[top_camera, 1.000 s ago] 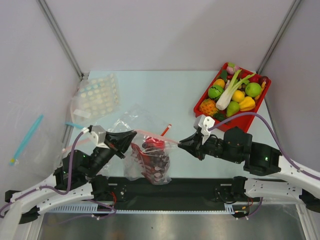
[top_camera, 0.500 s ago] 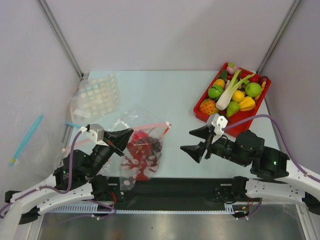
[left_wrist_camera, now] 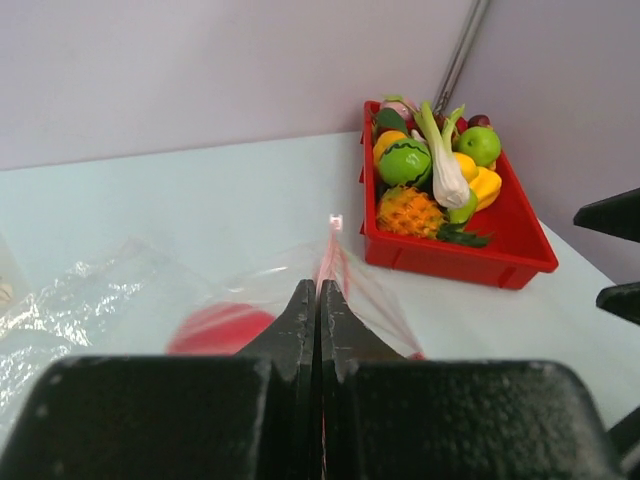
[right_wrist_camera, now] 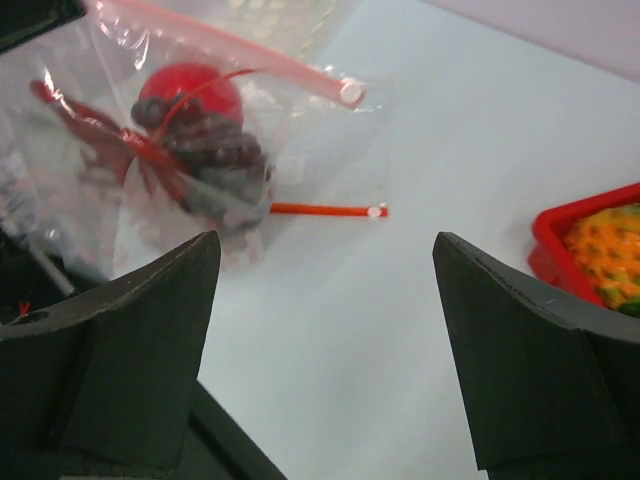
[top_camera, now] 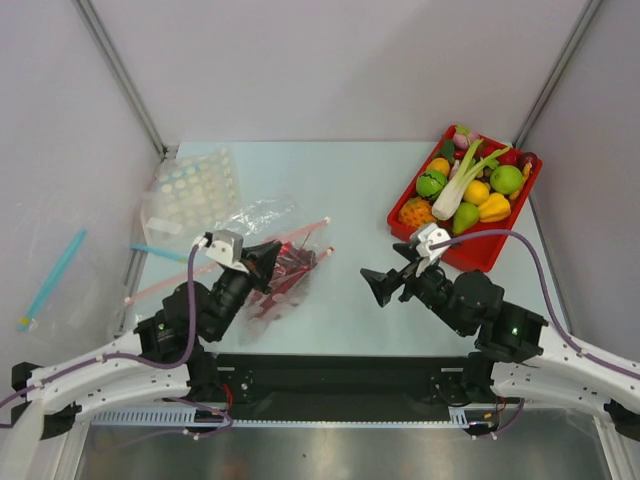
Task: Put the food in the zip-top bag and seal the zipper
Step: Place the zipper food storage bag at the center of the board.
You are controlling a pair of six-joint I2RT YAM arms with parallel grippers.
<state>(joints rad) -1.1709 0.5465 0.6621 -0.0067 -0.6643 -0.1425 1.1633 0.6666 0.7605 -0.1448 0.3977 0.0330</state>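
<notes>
Left arm, right arm: blk joints, white links, purple cables, blk wedge jaws.

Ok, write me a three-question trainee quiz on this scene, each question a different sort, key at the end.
1. True or false: the right gripper stands open, apart from the clear crinkly plastic zip-top bag.
2. What holds the bag? A: the left gripper. B: the right gripper. C: nothing.
3. Fill in: the dark purple plastic grape bunch lies ___ the bag.
Key: 1 true; 2 A; 3 inside.
</notes>
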